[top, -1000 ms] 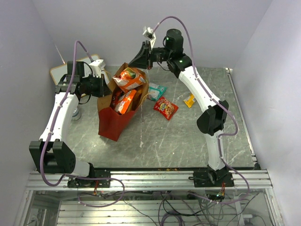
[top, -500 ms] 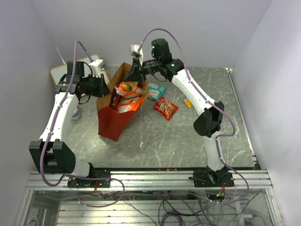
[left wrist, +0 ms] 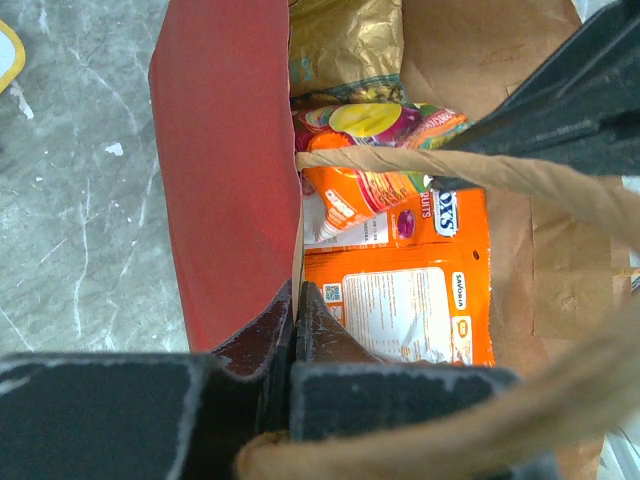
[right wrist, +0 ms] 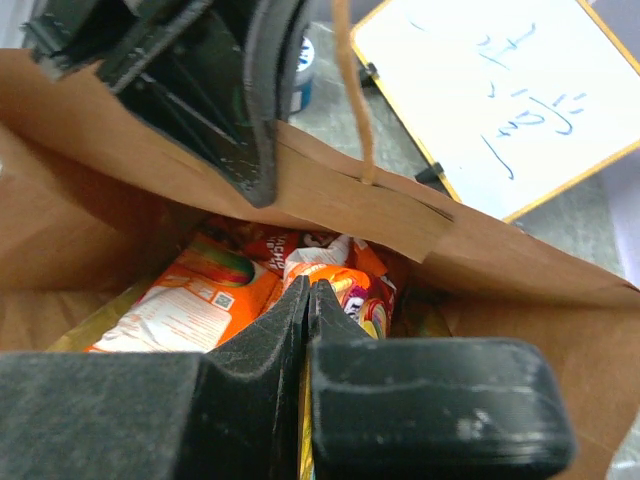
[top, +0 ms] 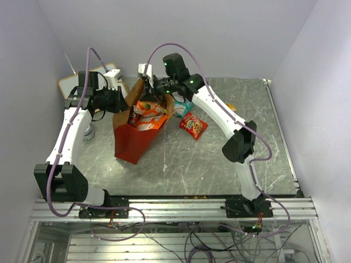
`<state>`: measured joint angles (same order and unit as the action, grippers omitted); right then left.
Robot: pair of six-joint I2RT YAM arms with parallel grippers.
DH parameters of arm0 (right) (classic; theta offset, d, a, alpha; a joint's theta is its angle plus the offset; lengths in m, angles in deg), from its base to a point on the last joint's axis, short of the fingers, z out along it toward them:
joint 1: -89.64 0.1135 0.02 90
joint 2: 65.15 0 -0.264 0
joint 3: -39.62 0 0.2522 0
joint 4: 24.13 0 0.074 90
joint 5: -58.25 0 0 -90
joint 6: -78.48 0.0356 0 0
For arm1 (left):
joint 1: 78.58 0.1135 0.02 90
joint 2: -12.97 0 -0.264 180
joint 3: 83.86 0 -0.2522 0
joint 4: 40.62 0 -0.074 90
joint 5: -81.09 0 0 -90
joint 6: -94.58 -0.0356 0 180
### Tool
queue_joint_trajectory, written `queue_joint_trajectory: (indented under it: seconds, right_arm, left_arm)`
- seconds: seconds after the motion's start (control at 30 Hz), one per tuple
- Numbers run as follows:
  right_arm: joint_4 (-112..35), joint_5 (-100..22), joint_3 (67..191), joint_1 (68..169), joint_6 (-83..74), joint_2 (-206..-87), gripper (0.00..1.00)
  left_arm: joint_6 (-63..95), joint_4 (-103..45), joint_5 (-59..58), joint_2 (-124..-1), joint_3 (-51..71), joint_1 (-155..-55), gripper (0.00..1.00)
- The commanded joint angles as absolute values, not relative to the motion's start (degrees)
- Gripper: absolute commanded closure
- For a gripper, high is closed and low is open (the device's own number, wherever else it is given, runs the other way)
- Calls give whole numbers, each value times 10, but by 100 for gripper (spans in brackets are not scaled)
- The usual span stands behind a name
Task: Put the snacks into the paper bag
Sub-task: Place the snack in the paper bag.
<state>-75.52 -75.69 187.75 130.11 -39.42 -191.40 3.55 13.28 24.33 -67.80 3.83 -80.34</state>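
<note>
The paper bag [top: 130,141], red outside and brown inside, stands left of centre with its mouth open. My left gripper [top: 123,102] is shut on the bag's left rim; in the left wrist view [left wrist: 296,298] the red wall [left wrist: 228,170] runs between its jaws. My right gripper [top: 152,95] is down in the bag's mouth, shut on an orange snack packet [top: 147,107]; in the right wrist view [right wrist: 309,296] the packet's [right wrist: 368,290] thin yellow edge shows between the jaws. Other orange packets [left wrist: 400,300] and a gold one [left wrist: 345,40] lie inside.
On the table right of the bag lie a red packet [top: 193,125], a teal packet [top: 184,105] and a small yellow pack [top: 231,107] half behind the right arm. A white writing board [top: 70,83] and a round tin [top: 88,133] stand at the left.
My right gripper has come down and to the left with the orange packet, from above the bag into its mouth. The left gripper and the bag have stayed put.
</note>
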Motion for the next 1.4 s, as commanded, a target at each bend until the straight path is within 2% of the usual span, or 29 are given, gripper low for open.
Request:
queue_joint_trajectory:
  seconds: [0.0, 0.17, 0.37, 0.73, 1.13, 1.37]
  right_arm:
    - [-738, -682, 1872, 1299, -341, -1923, 100]
    - [-729, -646, 1892, 1301, -301, -1951, 100]
    - [-731, -548, 1921, 1306, -249, -1986, 100]
    - [-708, -369, 1921, 1306, -200, -1970, 100]
    - [-688, -365, 1934, 1305, -211, -1934, 100]
    - [-659, -398, 1941, 1287, -167, -1903, 100]
  left_arm:
    - [39, 110, 268, -667, 31, -810, 93]
    - [39, 111, 270, -670, 30, -810, 93]
    - [40, 107, 268, -663, 35, -810, 93]
    - [42, 103, 271, -660, 41, -809, 93]
    - [40, 100, 266, -650, 47, -810, 93]
    - [39, 100, 267, -655, 46, -813, 93]
